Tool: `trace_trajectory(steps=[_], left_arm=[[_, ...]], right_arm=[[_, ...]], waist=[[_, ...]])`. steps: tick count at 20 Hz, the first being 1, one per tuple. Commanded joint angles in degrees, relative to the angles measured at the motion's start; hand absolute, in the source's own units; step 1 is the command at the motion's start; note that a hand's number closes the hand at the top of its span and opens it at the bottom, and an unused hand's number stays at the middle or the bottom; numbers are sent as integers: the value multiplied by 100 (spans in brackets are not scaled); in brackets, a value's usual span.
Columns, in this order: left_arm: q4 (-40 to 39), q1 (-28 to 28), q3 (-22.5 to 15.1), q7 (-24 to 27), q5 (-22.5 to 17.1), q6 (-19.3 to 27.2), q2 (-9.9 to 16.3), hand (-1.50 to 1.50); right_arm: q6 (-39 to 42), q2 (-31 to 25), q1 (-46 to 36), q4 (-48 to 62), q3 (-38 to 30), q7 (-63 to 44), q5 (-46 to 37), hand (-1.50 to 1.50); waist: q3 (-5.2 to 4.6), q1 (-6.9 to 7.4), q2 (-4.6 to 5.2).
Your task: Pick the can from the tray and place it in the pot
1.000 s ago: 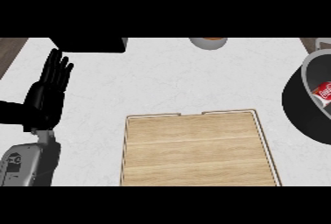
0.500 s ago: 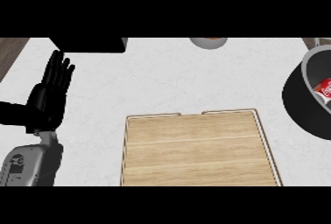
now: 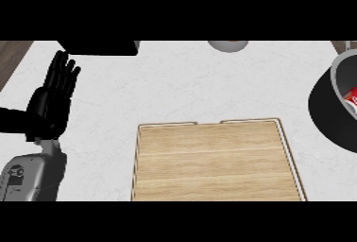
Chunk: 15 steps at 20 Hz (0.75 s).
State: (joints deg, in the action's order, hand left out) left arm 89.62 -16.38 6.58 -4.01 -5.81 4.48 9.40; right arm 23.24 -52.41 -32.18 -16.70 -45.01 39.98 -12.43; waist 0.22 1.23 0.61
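A red can (image 3: 351, 99) lies inside the black pot (image 3: 327, 111) at the right edge; only part of it shows. The wooden tray (image 3: 216, 160) sits in the lower middle of the counter with nothing on it. My left hand (image 3: 52, 99) rests open at the left, fingers straight and pointing up, well away from tray and pot. My right hand does not show.
A grey bowl-like object (image 3: 228, 45) stands at the counter's far edge, cut off by the band. A black block (image 3: 97, 47) sits at the far left. The brown floor shows beyond the counter's left edge (image 3: 14, 54).
The view has shifted slightly, so the pot and can sit a little further right. The left hand has stayed still.
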Motion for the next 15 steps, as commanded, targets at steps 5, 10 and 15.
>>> trace_trajectory(steps=[5, 10, 15], left_arm=[[48, -224, -104, -180, 100, 210, -148, 0], [-67, 26, 60, 104, -55, -81, 23, 0], [31, 97, 137, 64, -95, -117, 114, 0]], right_arm=[[541, -700, 383, 497, -325, 253, 281, -150], [707, -739, 804, 538, -440, 586, 409, -150], [868, -1000, 1055, 527, -503, 577, 481, -150]], waist=[[35, 26, 43], [40, -11, 46], [54, -9, 32]])
